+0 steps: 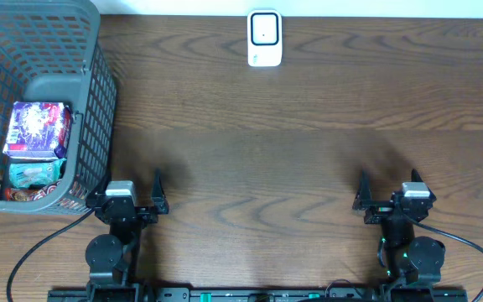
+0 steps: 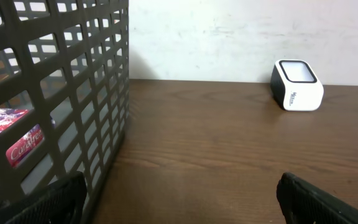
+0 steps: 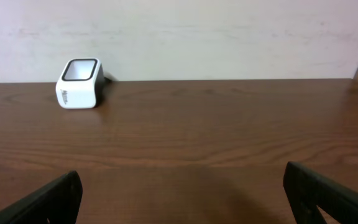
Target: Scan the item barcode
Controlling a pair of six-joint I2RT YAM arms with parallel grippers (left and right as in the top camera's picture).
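Several packaged items lie in a grey mesh basket [image 1: 97, 109] at the left: a purple packet [image 1: 36, 128] on top, a teal one [image 1: 33, 174] below it, a red one [image 1: 22, 195] at the bottom edge. The white barcode scanner [image 1: 264, 38] stands at the table's far edge, centre. My left gripper [image 1: 129, 189] rests open beside the basket's near right corner, nothing between its fingers. My right gripper [image 1: 390, 183] is open and empty at the near right. In the left wrist view the basket [image 2: 73, 81] fills the left and the scanner [image 2: 297, 86] sits far right.
The wooden table [image 1: 309, 151] stretches between both grippers and the scanner. A pale wall [image 3: 197, 37] runs right behind the scanner [image 3: 79, 84]. The basket wall stands close against my left gripper's left finger [image 2: 58, 202]. A red packet [image 2: 23, 146] shows through the mesh.
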